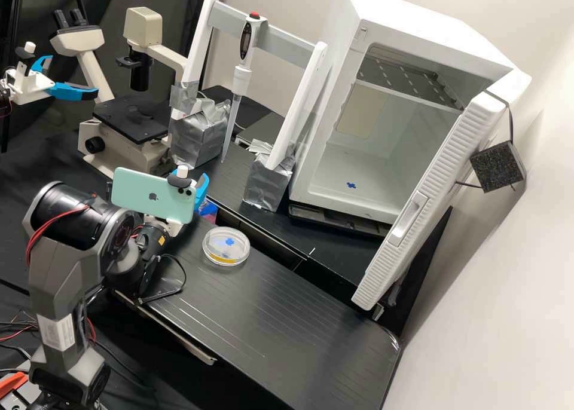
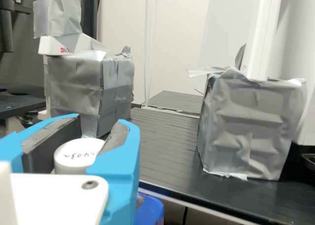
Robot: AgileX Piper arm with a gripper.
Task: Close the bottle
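Lab: microscope (image 1: 122,146), pipette (image 1: 241,79), seemingly an incubator (image 1: 418,17).

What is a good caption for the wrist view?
Gripper with a white cap between its blue fingers, two silver-wrapped boxes behind.

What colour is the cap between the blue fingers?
The cap is white, clearest in the wrist view.

I have my arm (image 1: 64,284) bent, its gripper (image 1: 202,190) pointing roughly level. I see its fingers (image 2: 127,161) standing partly apart.
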